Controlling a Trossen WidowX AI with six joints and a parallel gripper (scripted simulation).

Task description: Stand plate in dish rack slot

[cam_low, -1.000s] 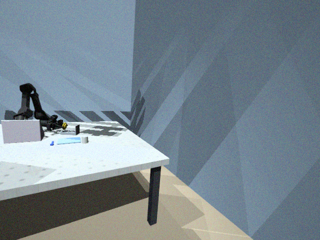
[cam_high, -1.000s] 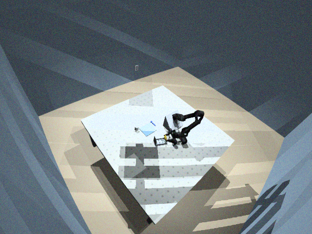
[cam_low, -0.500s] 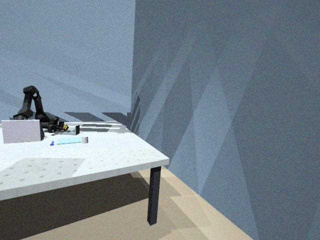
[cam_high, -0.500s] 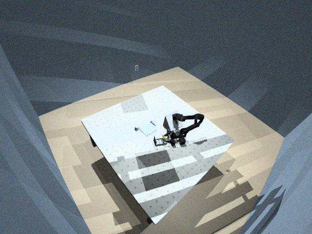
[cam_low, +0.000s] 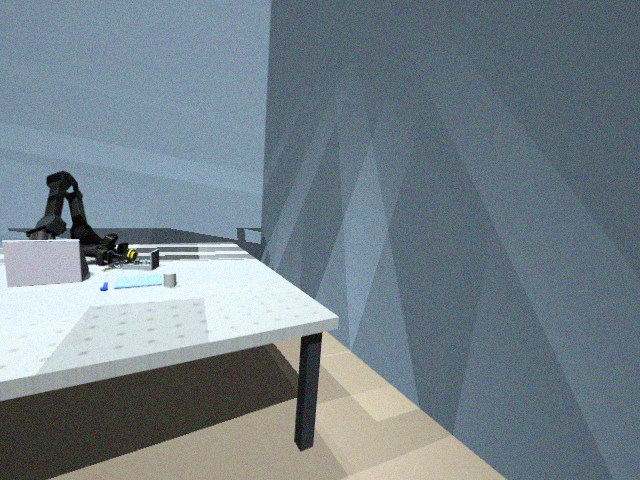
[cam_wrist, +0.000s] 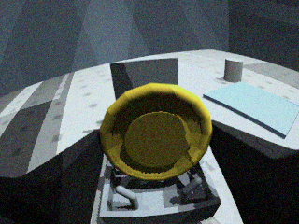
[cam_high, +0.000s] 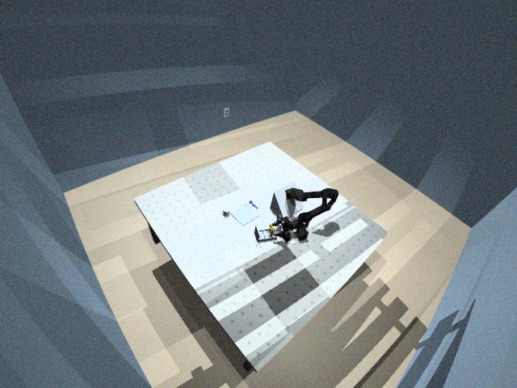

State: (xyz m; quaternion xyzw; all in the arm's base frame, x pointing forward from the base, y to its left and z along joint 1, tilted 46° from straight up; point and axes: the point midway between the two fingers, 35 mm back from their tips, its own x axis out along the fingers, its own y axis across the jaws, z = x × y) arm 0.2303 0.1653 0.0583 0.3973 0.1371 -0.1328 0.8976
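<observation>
Plate (cam_high: pixel 271 229) (cam_low: pixel 132 254) (cam_wrist: pixel 156 137): yellow, one, tilted up on edge, at the rack; seating in a slot cannot be told.
Gripper (cam_high: pixel 279 227) (cam_low: pixel 119 258) (cam_wrist: pixel 156 133): fingers well apart, clamped on the plate.
Rack (cam_high: pixel 263 240) (cam_low: pixel 155 259) (cam_wrist: pixel 161 216): grey, dark end panel.
Arm (cam_high: pixel 321 205) (cam_low: pixel 77 211): black, bent.
Mat (cam_high: pixel 244 214) (cam_low: pixel 138 281) (cam_wrist: pixel 257 106): pale blue, flat, between cylinder (cam_high: pixel 225 213) (cam_low: pixel 169 280) (cam_wrist: pixel 233 70) and blue item (cam_high: pixel 253 204) (cam_low: pixel 104 286).
Box (cam_high: pixel 275 205) (cam_low: pixel 43 262): upright, near the arm.

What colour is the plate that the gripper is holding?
The plate is yellow; the wrist view shows it best.
</observation>
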